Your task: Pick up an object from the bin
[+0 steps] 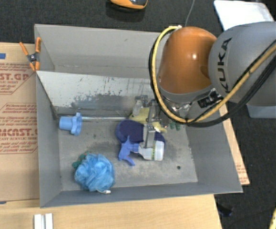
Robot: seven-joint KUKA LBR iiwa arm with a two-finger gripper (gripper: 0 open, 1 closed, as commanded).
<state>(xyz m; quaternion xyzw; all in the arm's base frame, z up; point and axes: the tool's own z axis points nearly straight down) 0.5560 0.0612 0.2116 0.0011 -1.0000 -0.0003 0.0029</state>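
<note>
While gripper (149, 129) stands low at the centre of the bin (104, 46), just over a small spray bottle (147, 151) (blue trigger, pale body), its opening cannot be told, nor any hold. Risk: bottle touches dark blue rounded piece (128, 130); a close may catch both or slip. Also in bin: pale yellow item (139, 111), light-blue cap (71, 123) left, blue mesh puff (95, 171) front-left.
</note>
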